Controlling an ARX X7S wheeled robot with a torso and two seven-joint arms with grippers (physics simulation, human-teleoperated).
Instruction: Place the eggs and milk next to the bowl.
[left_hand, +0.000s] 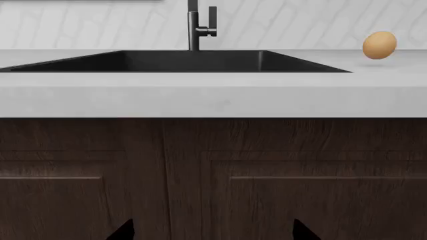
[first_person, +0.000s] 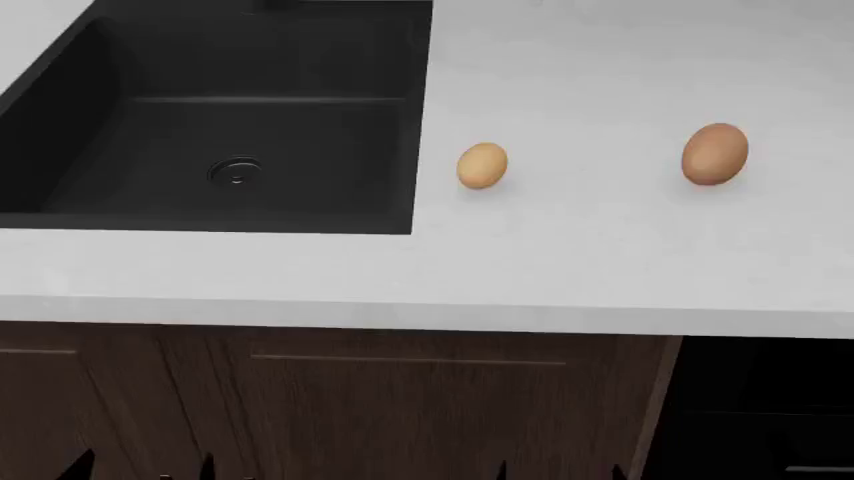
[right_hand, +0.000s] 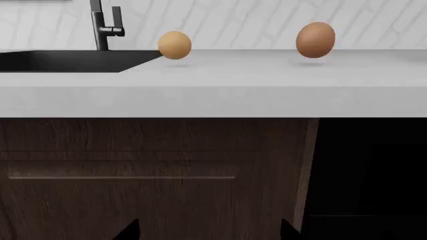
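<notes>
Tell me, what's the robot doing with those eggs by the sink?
Nothing is being held yet. A small pale tan egg and a larger reddish-brown egg stand on the light grey stone counter, right of the black sink. Both arms hang low before the dark wood cabinets; only the tips of their jaws show. No milk or bowl is in view.

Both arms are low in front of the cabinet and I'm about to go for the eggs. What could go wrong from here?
1. The pale tan egg sits close to the sink edge; a nudge could roll it in.
2. Both eggs stand on bare counter, so the reddish-brown egg may also roll if bumped.
3. Neither milk nor bowl is in view, so the placement spot is unknown.
</notes>
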